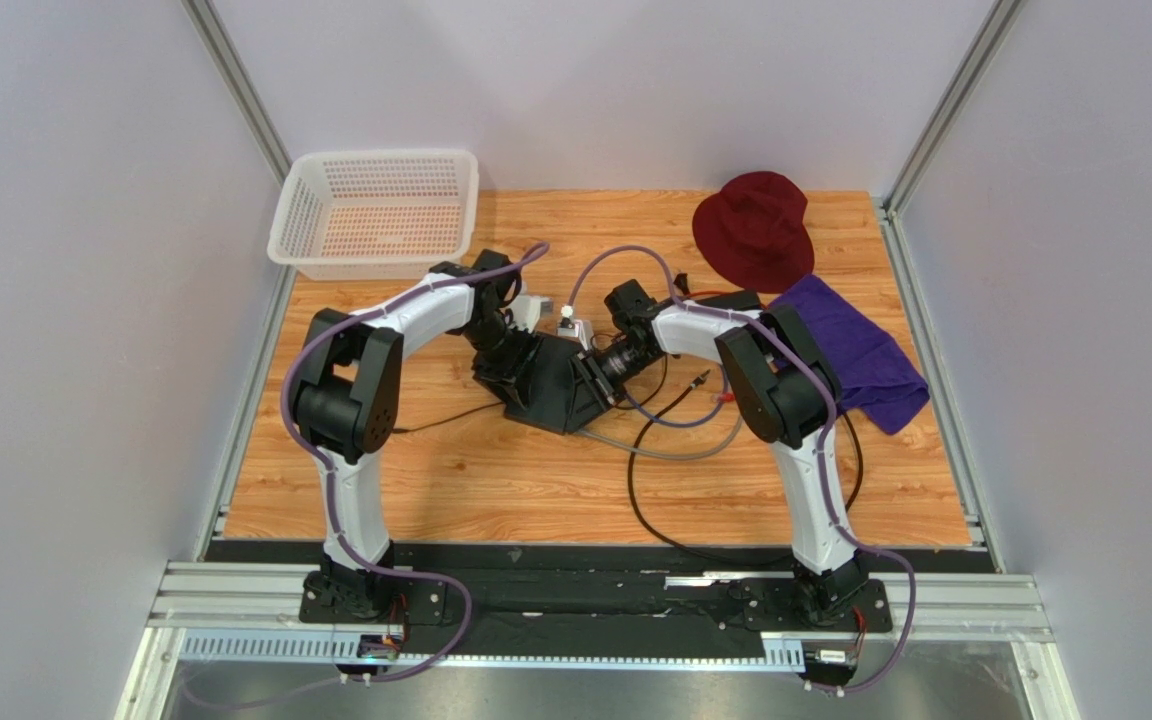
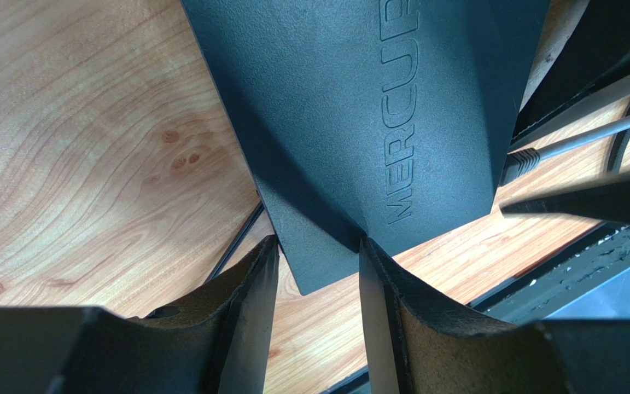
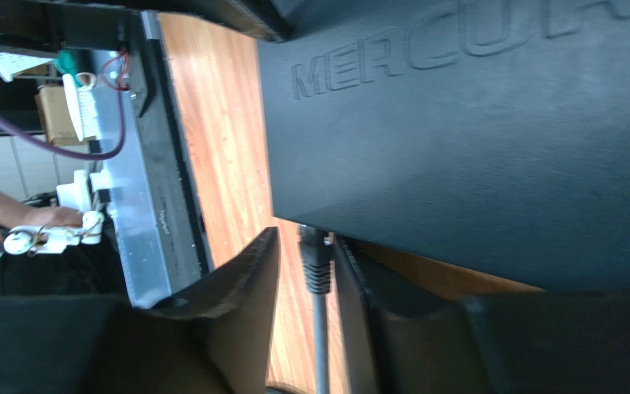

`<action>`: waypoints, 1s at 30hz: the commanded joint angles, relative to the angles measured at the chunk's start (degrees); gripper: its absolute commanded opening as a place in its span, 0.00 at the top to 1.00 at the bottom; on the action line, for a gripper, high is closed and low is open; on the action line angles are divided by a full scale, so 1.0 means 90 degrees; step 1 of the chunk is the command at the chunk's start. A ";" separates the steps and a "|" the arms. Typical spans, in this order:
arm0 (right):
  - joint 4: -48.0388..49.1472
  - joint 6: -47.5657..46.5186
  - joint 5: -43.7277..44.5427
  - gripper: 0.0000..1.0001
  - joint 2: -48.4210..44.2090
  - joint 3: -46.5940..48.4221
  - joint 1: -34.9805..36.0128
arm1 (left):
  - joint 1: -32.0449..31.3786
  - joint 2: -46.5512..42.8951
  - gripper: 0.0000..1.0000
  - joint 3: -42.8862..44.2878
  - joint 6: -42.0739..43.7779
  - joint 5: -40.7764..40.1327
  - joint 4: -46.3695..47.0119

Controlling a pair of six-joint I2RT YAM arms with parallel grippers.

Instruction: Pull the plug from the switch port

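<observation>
The switch is a flat dark grey box marked MERCURY (image 1: 555,387), between both arms at mid table. In the left wrist view the switch (image 2: 376,107) fills the top; my left gripper (image 2: 318,246) is open, its fingertips over the box's near corner. My left gripper (image 1: 515,357) is at the box's left side, my right gripper (image 1: 608,365) at its right. In the right wrist view a dark plug (image 3: 314,258) with a ribbed boot sits in a port on the switch's edge (image 3: 458,123). My right gripper (image 3: 306,240) is open around the plug; the right finger touches it, the left stands off.
A white basket (image 1: 376,210) stands at the back left. A maroon hat (image 1: 754,228) and a purple cloth (image 1: 853,357) lie at the back right. Black and grey cables (image 1: 657,480) loop over the wood right of the switch. A person's hand (image 3: 14,215) shows beyond the table edge.
</observation>
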 commanded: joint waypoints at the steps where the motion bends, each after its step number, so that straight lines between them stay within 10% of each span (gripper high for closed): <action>1: -0.0021 -0.0069 0.0781 0.66 0.0230 -0.0042 0.0061 | -0.0097 0.0246 0.52 -0.0003 0.0207 -0.0594 0.0250; 13: 0.0008 -0.0019 0.1123 1.00 0.0269 -0.0101 0.0081 | -0.0097 0.0198 0.51 -0.0012 0.0216 -0.0653 0.0240; 24: -0.0420 -0.0283 0.1446 1.00 0.0453 0.0055 0.0081 | -0.0019 -0.1352 0.46 -0.0265 0.0070 -0.0733 0.0385; 30: -0.0772 -0.0732 0.1260 1.00 0.0581 0.0220 0.0081 | -0.0058 -0.1562 0.76 -0.0862 -0.0476 0.0439 0.0836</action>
